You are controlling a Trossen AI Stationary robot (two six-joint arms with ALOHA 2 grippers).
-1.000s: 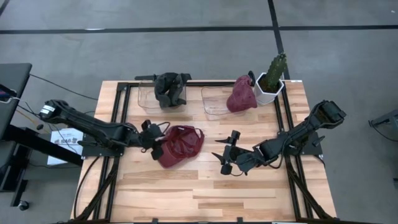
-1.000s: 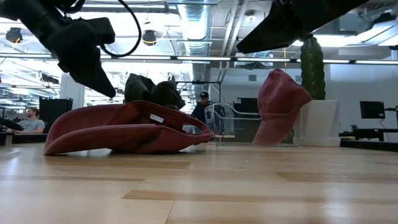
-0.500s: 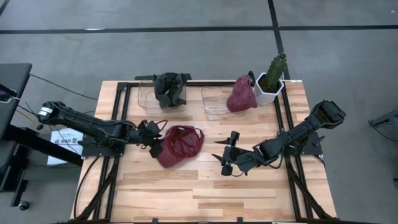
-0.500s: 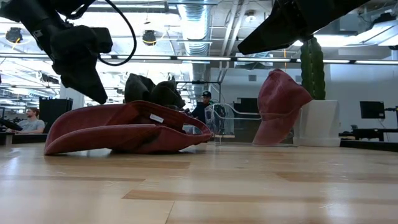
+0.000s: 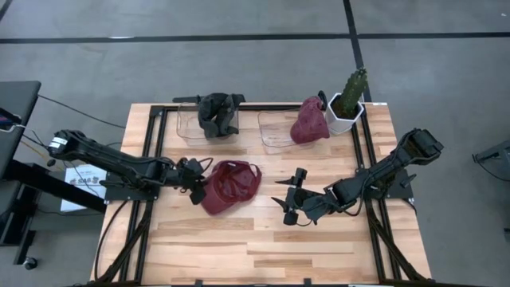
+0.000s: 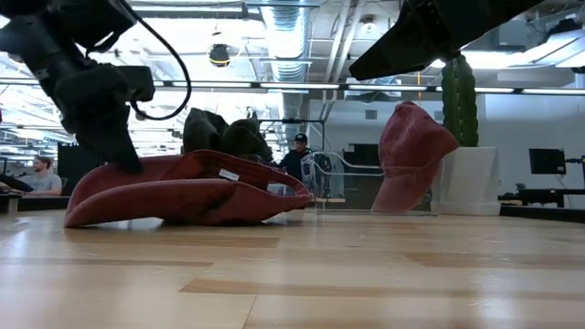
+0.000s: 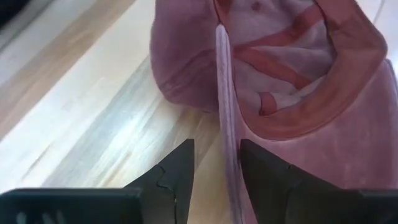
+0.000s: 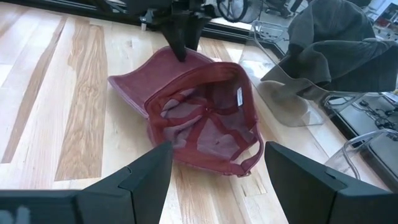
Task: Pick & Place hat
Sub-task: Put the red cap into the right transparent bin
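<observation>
A maroon cap (image 5: 231,187) lies upside down on the table's middle, resting on its crown with the hollow up; it also shows in the low view (image 6: 183,187). My left gripper (image 5: 197,185) has come down at the cap's left side. It is open, and its two fingers (image 7: 177,180) stand on either side of the brim's thin edge (image 7: 225,112). My right gripper (image 5: 288,199) hangs open above the table to the right of the cap (image 8: 199,118), with nothing between its fingers. My left gripper slants down from the table's left with the edge of the cap's brim (image 7: 229,168) running up between its open fingers. Whether either finger touches the brim, I cannot tell. The cap lies flat on the table.
At the far edge stand two clear bins: one holds a dark grey hat (image 5: 217,114), the other a maroon hat (image 5: 309,121). A cactus in a white pot (image 5: 348,100) stands at the far right. The near half of the table is bare wood.
My left gripper has sunk toward the cap's brim and rolled a little about its own line, so its fingers now stand astride the brim's edge. The cap has stayed where it was.
</observation>
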